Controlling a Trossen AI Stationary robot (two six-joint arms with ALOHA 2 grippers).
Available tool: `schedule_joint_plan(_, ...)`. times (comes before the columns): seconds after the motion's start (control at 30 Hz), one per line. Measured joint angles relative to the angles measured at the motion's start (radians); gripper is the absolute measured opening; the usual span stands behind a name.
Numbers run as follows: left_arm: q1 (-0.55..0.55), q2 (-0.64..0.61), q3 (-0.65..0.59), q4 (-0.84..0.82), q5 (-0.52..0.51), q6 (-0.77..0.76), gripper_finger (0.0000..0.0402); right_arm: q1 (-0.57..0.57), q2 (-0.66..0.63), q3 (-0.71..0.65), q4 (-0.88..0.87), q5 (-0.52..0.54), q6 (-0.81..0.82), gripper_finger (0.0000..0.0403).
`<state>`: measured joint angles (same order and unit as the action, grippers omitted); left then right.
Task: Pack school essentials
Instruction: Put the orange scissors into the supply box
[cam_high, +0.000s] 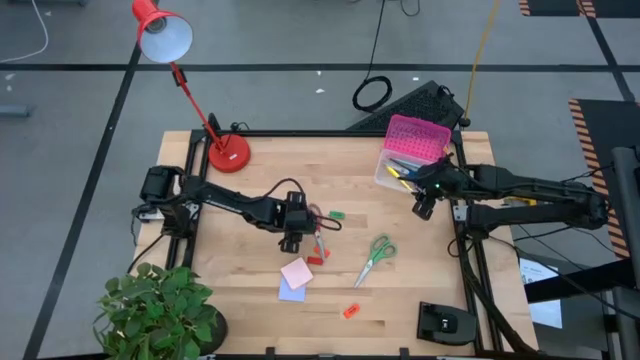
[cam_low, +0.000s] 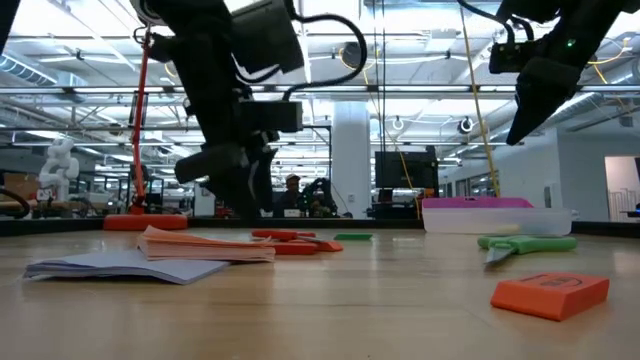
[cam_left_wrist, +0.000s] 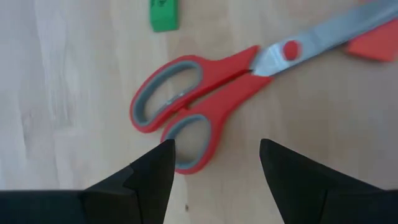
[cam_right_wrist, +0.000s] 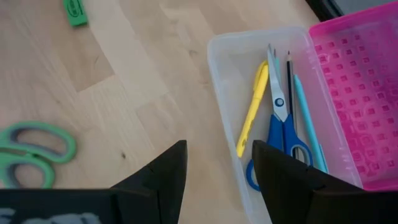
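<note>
Red-handled scissors (cam_left_wrist: 205, 93) lie flat on the wooden table, a green eraser (cam_left_wrist: 164, 14) just beyond them. My left gripper (cam_left_wrist: 214, 162) stands open over their handle loops (cam_high: 293, 238) and touches nothing. My right gripper (cam_right_wrist: 217, 168) is open above the table, beside the clear box (cam_right_wrist: 249, 56) with the pink lid (cam_high: 415, 137). Blue scissors (cam_right_wrist: 280, 134), a yellow pen (cam_right_wrist: 252, 115) and thin pencils lie in the box. Green scissors (cam_high: 375, 258), a pink pad (cam_high: 297, 272) resting on a lavender pad (cam_high: 289, 292), and an orange eraser (cam_high: 350, 311) lie on the table.
A red desk lamp (cam_high: 228, 152) stands at the far left of the table and a potted plant (cam_high: 160, 305) at the near left corner. A black device (cam_high: 445, 322) sits at the near right. Bare wood (cam_high: 250, 320) shows along the near edge.
</note>
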<state>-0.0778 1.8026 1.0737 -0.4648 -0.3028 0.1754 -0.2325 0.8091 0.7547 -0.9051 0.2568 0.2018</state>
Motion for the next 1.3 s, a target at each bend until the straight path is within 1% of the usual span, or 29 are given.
schedule_joint_plan(0.17, 0.029, 0.015, 0.001, 0.010, 0.029, 0.007, 0.0239, 0.000, -0.004, 0.000, 0.010, 0.001, -0.004, 0.0173)
schedule_joint_plan(0.37, 0.052, 0.048, 0.002, 0.056, 0.100, 0.048, 0.0239, 0.000, -0.004, 0.000, 0.011, 0.000, -0.004, 0.0173)
schedule_joint_plan(0.57, 0.054, 0.081, 0.005, 0.071, 0.096, 0.058, 0.0239, 0.000, -0.004, 0.000, 0.011, 0.000, -0.004, 0.0173)
schedule_joint_plan(0.77, 0.052, 0.077, 0.004, 0.071, 0.077, 0.046, 0.0234, 0.000, -0.004, 0.000, 0.011, 0.000, -0.004, 0.0173)
schedule_joint_plan(0.87, 0.042, 0.073, 0.004, 0.050, 0.071, 0.022, 0.0213, 0.000, -0.004, 0.000, 0.011, 0.000, -0.004, 0.0173)
schedule_joint_plan(1.1, 0.037, 0.075, 0.003, 0.022, 0.082, -0.001, 0.0139, 0.001, -0.004, 0.000, 0.011, 0.000, -0.004, 0.0173)
schedule_joint_plan(1.2, 0.053, 0.076, 0.003, 0.021, 0.090, -0.001, 0.0122, 0.001, -0.004, 0.000, 0.011, 0.000, -0.004, 0.0173)
schedule_joint_plan(1.3, 0.069, 0.076, 0.003, 0.013, 0.102, -0.007, 0.0119, 0.001, -0.004, 0.000, 0.011, 0.000, -0.004, 0.0173)
